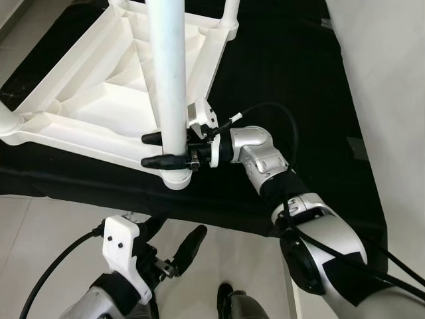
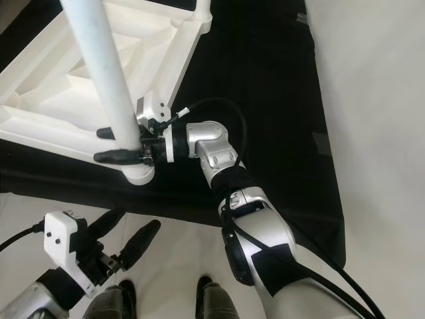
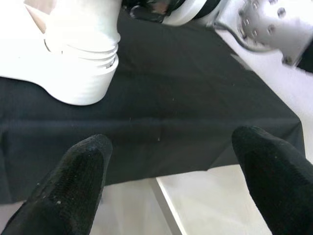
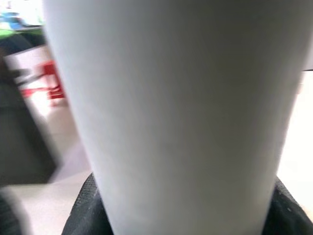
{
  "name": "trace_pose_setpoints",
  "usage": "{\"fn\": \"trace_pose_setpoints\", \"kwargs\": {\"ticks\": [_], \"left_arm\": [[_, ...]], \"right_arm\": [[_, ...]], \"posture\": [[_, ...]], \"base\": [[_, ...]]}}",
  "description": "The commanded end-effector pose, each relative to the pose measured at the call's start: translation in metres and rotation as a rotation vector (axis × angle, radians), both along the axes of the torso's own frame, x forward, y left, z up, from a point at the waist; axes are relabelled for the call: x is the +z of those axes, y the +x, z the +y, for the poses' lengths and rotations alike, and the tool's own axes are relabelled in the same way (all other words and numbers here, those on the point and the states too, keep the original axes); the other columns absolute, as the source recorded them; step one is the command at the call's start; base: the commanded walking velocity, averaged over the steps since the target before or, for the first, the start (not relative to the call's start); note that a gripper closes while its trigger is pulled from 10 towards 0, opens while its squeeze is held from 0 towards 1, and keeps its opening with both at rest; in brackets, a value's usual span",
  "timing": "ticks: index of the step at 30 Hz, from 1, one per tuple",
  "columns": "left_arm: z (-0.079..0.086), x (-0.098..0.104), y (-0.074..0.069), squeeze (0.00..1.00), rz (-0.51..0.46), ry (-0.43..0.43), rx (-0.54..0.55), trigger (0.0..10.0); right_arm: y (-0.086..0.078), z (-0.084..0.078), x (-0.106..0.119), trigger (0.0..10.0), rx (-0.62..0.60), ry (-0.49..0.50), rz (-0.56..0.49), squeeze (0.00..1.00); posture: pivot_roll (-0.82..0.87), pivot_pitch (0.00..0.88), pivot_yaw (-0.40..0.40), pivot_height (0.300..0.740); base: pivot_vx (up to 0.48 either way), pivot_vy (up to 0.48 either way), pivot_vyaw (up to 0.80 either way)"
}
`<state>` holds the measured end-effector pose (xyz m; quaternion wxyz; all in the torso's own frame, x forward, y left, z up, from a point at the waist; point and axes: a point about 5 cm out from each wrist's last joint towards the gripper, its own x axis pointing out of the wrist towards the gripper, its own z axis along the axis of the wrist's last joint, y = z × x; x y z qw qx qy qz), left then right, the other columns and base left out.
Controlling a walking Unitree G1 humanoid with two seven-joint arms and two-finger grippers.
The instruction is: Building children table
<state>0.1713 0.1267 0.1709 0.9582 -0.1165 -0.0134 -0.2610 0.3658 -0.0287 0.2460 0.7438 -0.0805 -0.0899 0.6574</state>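
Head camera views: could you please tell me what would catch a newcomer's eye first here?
The upturned white table top lying on the black cloth, with a tall white table leg rising from its near corner. The right tool is clamped around that leg just above the socket, while the left tool hangs open over the pale floor below.

A black cloth (image 1: 285, 73) lies spread over a table above pale floor tiles (image 1: 46, 226) (glossy, brightly lit)

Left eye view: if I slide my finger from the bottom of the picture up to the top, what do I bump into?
Left tool over the pale floor → black cloth edge → right tool clamped on the white table leg → upside-down white tabletop.
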Motion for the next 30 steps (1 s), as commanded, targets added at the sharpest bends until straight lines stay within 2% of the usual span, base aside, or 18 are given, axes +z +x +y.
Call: {"fn": "trace_pose_setpoints", "kwargs": {"ticks": [1, 2, 3, 5, 6, 8, 9, 13, 16, 17, 18, 20, 21, 22, 23, 24, 28, 30], "left_arm": [[0.000, -0.007, 0.001, 0.00, 0.036, -0.007, -0.001, 10.0], [0.002, -0.008, 0.004, 0.00, 0.032, -0.007, -0.001, 10.0], [0.002, -0.008, 0.004, 0.00, 0.032, -0.007, -0.001, 10.0], [0.007, -0.010, 0.011, 0.00, 0.026, -0.004, 0.001, 10.0], [0.009, -0.010, 0.014, 0.00, 0.024, -0.003, 0.003, 10.0], [0.009, -0.010, 0.014, 0.00, 0.024, -0.003, 0.003, 10.0], [0.012, -0.012, 0.018, 0.00, 0.021, 0.000, 0.006, 10.0], [0.016, -0.015, 0.027, 0.00, 0.016, 0.003, 0.018, 10.0], [0.021, -0.017, 0.035, 0.00, 0.002, 0.017, 0.045, 10.0], [0.021, -0.017, 0.035, 0.00, 0.002, 0.017, 0.045, 10.0], [0.022, -0.017, 0.036, 0.00, -0.002, 0.020, 0.053, 10.0], [0.022, -0.017, 0.036, 0.00, -0.002, 0.020, 0.053, 10.0], [0.023, -0.017, 0.036, 0.00, -0.005, 0.020, 0.059, 10.0], [0.024, -0.017, 0.037, 0.00, -0.006, 0.019, 0.061, 10.0], [0.024, -0.016, 0.037, 0.00, -0.007, 0.018, 0.063, 10.0], [0.024, -0.016, 0.037, 0.00, -0.007, 0.018, 0.063, 10.0], [0.023, -0.016, 0.036, 0.00, -0.010, 0.013, 0.057, 10.0], [0.023, -0.016, 0.037, 0.00, -0.012, 0.012, 0.056, 10.0]], "right_arm": [[0.012, -0.024, -0.006, 0.0, -0.249, 0.041, 0.091, 0.00], [0.012, -0.035, -0.014, 0.0, -0.419, 0.061, 0.119, 0.00], [0.012, -0.035, -0.014, 0.0, -0.419, 0.061, 0.119, 0.00], [-0.006, -0.062, -0.050, 0.0, -0.874, -0.012, 0.179, 0.00], [-0.017, -0.074, -0.061, 0.0, -1.021, -0.048, 0.194, 0.00], [-0.017, -0.074, -0.061, 0.0, -1.021, -0.048, 0.194, 0.00], [-0.029, -0.078, -0.072, 0.0, -1.086, -0.070, 0.200, 0.00], [-0.036, -0.074, -0.079, 0.0, -1.097, -0.062, 0.200, 0.00], [-0.035, -0.053, -0.080, 0.0, -1.052, -0.026, 0.223, 0.00], [-0.035, -0.053, -0.080, 0.0, -1.052, -0.026, 0.223, 0.00], [-0.035, -0.046, -0.081, 2.3, -1.018, -0.048, 0.236, 0.00], [-0.035, -0.046, -0.081, 2.3, -1.018, -0.048, 0.236, 0.00], [-0.039, -0.039, -0.080, 10.0, -0.985, -0.031, 0.286, 0.00], [-0.042, -0.033, -0.077, 10.0, -0.929, -0.035, 0.296, 0.41], [-0.042, -0.025, -0.070, 10.0, -0.829, 0.012, 0.342, 1.00], [-0.042, -0.025, -0.070, 10.0, -0.829, 0.012, 0.342, 1.00], [-0.035, -0.023, -0.035, 10.0, -0.437, 0.078, 0.240, 1.00], [-0.034, -0.025, -0.031, 10.0, -0.392, 0.075, 0.218, 1.00]], "posture": [[0.06, 0.291, -0.102, 0.740], [0.05, 0.277, -0.100, 0.740], [0.05, 0.277, -0.100, 0.740], [0.00, 0.235, -0.082, 0.740], [0.00, 0.235, -0.082, 0.740], [0.00, 0.235, -0.082, 0.740], [0.00, 0.202, -0.080, 0.740], [-0.01, 0.164, -0.079, 0.740], [0.00, 0.145, -0.086, 0.740], [0.00, 0.145, -0.086, 0.740], [0.01, 0.140, -0.091, 0.740], [0.01, 0.140, -0.091, 0.740], [0.01, 0.140, -0.091, 0.740], [0.01, 0.146, -0.091, 0.740], [0.01, 0.148, -0.091, 0.740], [0.01, 0.148, -0.091, 0.740], [0.02, 0.159, -0.088, 0.740], [0.02, 0.159, -0.088, 0.740]], "base": [[0.000, 0.000, 0.00], [0.000, 0.000, 0.00], [0.000, 0.000, 0.00], [0.000, 0.000, 0.00], [0.000, 0.000, 0.00], [0.000, 0.000, 0.00], [0.000, 0.000, 0.00], [0.000, 0.000, 0.00], [0.000, 0.000, 0.00], [0.000, 0.000, 0.00], [0.000, 0.000, 0.00], [0.000, 0.000, 0.00], [0.000, 0.000, 0.00], [0.000, 0.000, 0.00], [0.000, 0.000, 0.00], [0.000, 0.000, 0.00], [0.000, 0.000, 0.00], [0.000, 0.000, 0.00]]}}
